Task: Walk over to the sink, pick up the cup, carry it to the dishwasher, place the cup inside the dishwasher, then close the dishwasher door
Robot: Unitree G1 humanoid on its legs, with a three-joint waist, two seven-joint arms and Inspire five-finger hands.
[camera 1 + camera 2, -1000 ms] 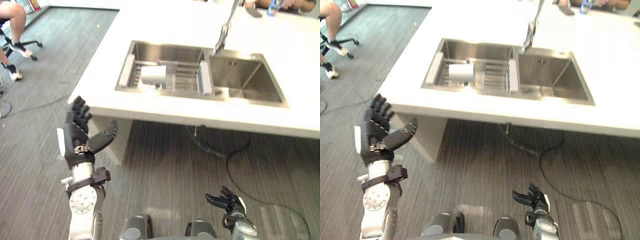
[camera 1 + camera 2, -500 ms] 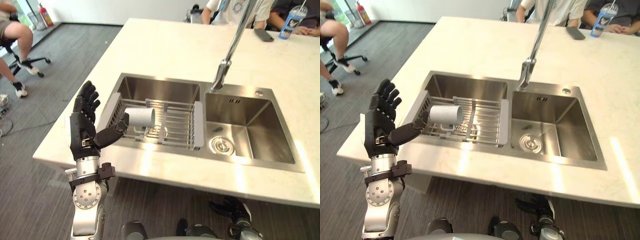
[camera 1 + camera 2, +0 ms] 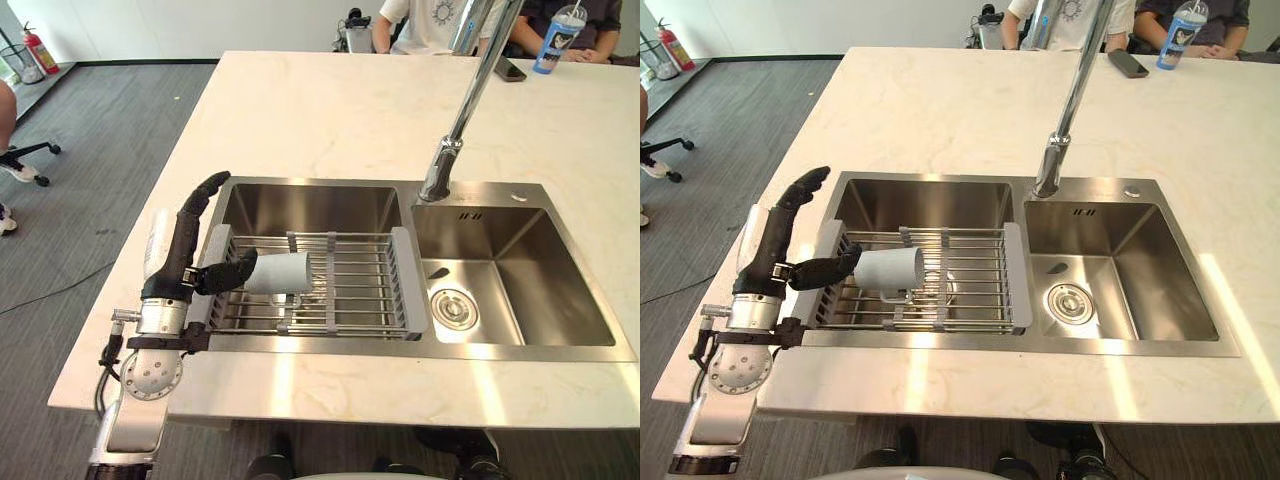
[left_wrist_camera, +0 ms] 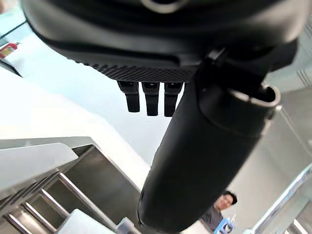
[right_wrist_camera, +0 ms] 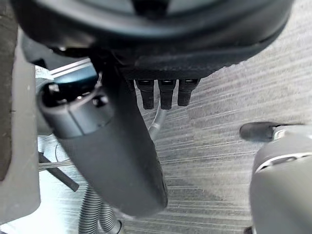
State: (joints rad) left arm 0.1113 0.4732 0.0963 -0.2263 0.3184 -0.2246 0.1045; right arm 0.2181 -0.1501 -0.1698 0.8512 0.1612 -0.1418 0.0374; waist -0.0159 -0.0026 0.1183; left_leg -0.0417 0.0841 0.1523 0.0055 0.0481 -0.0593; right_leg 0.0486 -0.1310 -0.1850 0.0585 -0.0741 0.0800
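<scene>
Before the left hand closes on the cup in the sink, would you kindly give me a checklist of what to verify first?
1. Cup within reach: it lies on its side on the wire rack over the left basin of the sink: ok.
2. Left hand open: fingers straight, thumb pointing at the cup: ok.
3. Fingers round the cup: they stand beside it, not round it: not ok.
4. Thumb touching the cup: cannot tell.
5. Faucet out of the way: it stands behind the basins, apart from the cup: ok.
6. Right hand free: open, holding nothing, over the floor: ok.
</scene>
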